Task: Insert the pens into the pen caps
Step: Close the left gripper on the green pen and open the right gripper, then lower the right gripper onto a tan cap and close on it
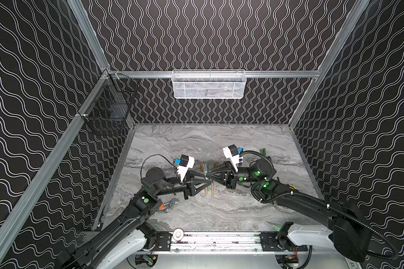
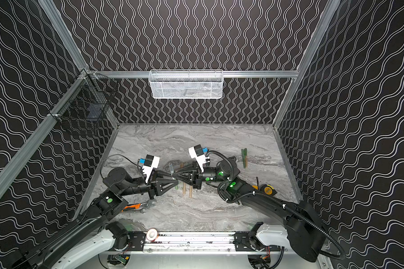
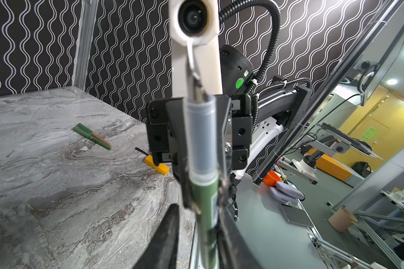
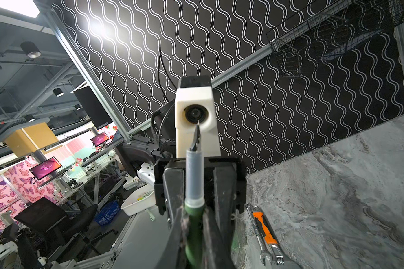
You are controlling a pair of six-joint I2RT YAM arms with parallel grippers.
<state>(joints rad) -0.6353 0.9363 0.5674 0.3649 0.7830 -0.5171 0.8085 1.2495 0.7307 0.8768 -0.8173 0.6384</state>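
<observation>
A green pen [image 3: 205, 200] with a clear grey front section and a dark pointed tip stands nearly upright above the table's middle [image 1: 204, 168]. My right gripper [image 4: 194, 219] is shut on its green barrel, also seen in a top view [image 1: 208, 175]. My left gripper [image 3: 197, 216] meets it from the other side [image 1: 207, 181]. Its jaws stand around the same barrel, one finger against it and the other a small gap away. Two tan pens [image 1: 212, 192] lie on the table under the grippers. Short tan pen caps [image 1: 201, 166] lie just behind, partly hidden.
Green and tan capped pens [image 2: 244, 158] lie at the right rear. An orange-handled wrench [image 2: 138, 206] lies near the left arm, a yellow tape measure [image 2: 267, 189] beside the right arm. A white mesh basket [image 1: 208, 85] and a black wire basket [image 1: 107, 111] hang on the walls.
</observation>
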